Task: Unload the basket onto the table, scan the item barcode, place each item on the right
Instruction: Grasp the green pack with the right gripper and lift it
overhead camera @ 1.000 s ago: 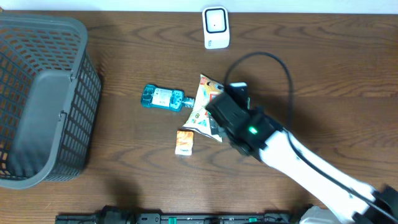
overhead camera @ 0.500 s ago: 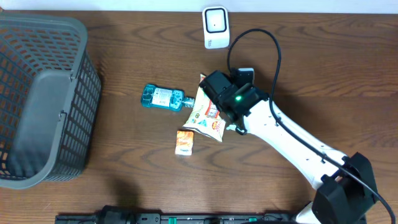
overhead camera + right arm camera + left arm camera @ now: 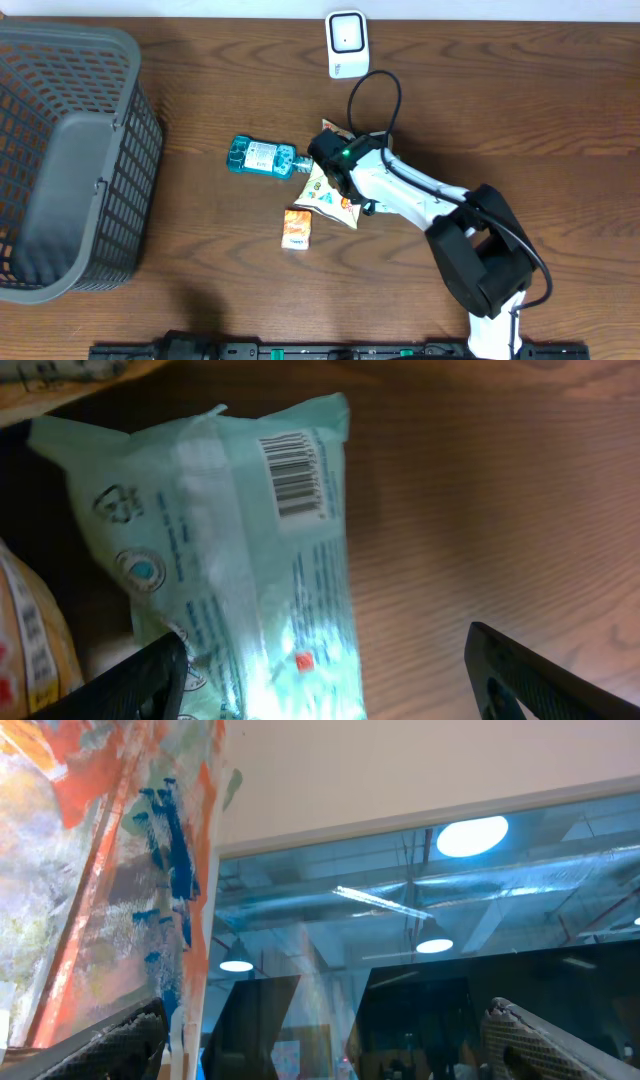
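Observation:
A teal packet [image 3: 262, 157] lies flat on the wooden table; its barcode [image 3: 295, 475] faces up in the right wrist view. My right gripper [image 3: 320, 163] hangs over the packet's right end, above a snack bag [image 3: 335, 190]. In the right wrist view the right gripper [image 3: 325, 645] is open; the teal packet [image 3: 250, 580] lies between its fingers, close to the left finger [image 3: 140, 685], with bare wood before the other one. The white scanner [image 3: 347, 43] stands at the table's far edge. My left gripper [image 3: 325, 1020] is open, empty and aimed up at ceiling lights.
A grey mesh basket [image 3: 70, 160] fills the table's left side. A small orange packet [image 3: 296, 228] lies just in front of the snack bag. The right arm's black cable [image 3: 375, 90] loops above the items.
My right arm has lowered its gripper towards the teal packet's right end. The items and the left gripper have not moved.

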`<state>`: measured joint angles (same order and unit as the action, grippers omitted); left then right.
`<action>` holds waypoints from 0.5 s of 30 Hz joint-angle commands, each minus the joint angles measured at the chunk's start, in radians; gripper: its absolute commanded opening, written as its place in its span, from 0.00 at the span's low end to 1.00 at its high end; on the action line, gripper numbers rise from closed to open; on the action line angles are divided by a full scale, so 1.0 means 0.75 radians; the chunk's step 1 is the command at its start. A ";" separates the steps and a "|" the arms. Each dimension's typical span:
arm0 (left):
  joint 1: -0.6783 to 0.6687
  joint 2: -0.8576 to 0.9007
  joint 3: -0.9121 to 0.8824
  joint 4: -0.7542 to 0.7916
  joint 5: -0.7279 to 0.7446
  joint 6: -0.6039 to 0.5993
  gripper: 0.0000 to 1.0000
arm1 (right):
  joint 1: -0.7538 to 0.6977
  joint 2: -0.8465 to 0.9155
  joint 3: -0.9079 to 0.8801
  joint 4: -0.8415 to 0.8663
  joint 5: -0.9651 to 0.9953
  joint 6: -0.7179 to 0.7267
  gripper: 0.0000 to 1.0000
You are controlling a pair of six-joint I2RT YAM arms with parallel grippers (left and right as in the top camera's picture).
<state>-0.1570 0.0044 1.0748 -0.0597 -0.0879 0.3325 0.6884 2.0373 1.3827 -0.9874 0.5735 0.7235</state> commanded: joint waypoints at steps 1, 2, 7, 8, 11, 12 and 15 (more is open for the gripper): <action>0.007 0.003 0.000 0.006 -0.012 -0.018 1.00 | 0.001 0.013 0.015 0.028 0.013 0.017 0.85; 0.007 0.003 0.000 0.006 -0.011 -0.018 1.00 | 0.001 0.013 0.015 0.040 -0.004 0.017 0.84; 0.007 0.003 0.000 0.005 -0.011 -0.018 1.00 | 0.001 0.013 0.015 0.085 -0.078 0.017 0.84; 0.007 0.003 0.000 0.005 -0.011 -0.018 1.00 | 0.000 0.013 0.015 0.092 -0.079 0.017 0.84; 0.007 0.003 0.000 0.005 -0.011 -0.018 1.00 | -0.001 0.013 0.015 0.105 -0.095 0.016 0.84; 0.007 0.003 0.000 0.005 -0.011 -0.018 1.00 | -0.001 0.013 0.015 0.106 -0.108 0.016 0.86; 0.007 0.003 0.000 0.001 -0.010 -0.018 1.00 | -0.004 0.007 0.026 0.098 -0.173 0.016 0.84</action>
<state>-0.1570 0.0044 1.0748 -0.0601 -0.0879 0.3325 0.6876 2.0415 1.3830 -0.9150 0.5007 0.7235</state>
